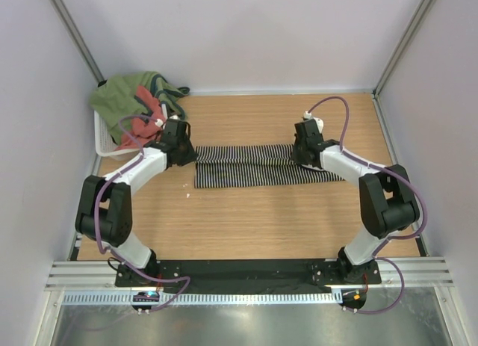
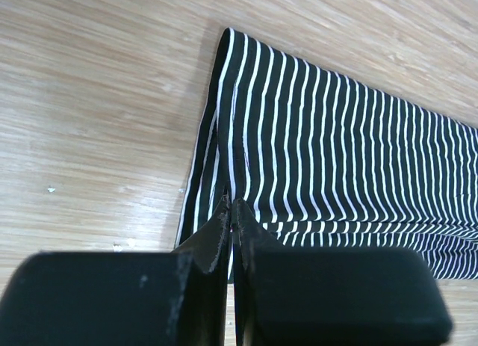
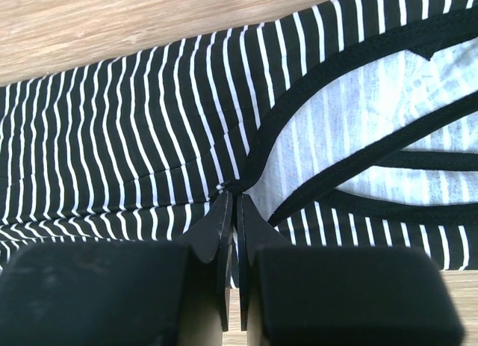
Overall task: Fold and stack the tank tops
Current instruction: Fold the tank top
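bare light-wood tabletop (image 1: 246,219) lies free between my bases and the black-and-white striped tank top (image 1: 254,170); white plastic basket (image 1: 99,133) blocks far-left corner.

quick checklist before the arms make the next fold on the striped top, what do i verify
1. Left gripper shut on the hem end of the striped tank top: ok.
2. Right gripper shut on the black armhole trim at the other end: ok.
3. Every cloth layer caught in each pinch: cannot tell, the fingers hide it.
4. Top lies as a long band, its held edge raised between the two grippers: ok.
5. Salmon-red top out and ready to stack: not ok, it sits in the white basket with a green cloth.
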You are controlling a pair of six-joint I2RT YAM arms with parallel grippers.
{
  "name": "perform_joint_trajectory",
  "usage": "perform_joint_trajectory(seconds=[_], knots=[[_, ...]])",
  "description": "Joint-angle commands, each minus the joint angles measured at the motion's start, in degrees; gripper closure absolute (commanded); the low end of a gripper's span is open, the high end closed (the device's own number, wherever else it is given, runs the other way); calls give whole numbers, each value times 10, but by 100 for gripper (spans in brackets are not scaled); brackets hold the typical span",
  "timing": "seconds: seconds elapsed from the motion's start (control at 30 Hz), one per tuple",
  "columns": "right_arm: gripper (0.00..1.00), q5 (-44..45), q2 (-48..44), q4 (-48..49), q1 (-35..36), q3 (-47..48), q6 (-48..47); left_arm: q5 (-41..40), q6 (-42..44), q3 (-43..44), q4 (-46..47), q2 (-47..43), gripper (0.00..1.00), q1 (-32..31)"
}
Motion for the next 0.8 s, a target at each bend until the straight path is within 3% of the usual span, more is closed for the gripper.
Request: perform_joint_trajectory(seconds=[0.0,0.37,0.5,0.57,0.67,0.77], knots=[[99,29,-33,11,5,-4,4,-6,-3,-9,20,-34,100,0],[93,36,-6,19,20,-41,24,-9,-18,-67,29,-20,100,0],[80,61,-19,24,24,-60,31,-23,-34,-91,29,-29,94,-5],[78,72,-29,27,23,-72,35,-38,-35,-101,30,-48,91,-12],[62,86,-49,29,24,-85,39,-53,-36,-122,31,-80,77,-28],[53,90,-76,32,24,-97,42,-59,-33,-130,29,-113,71,-33]])
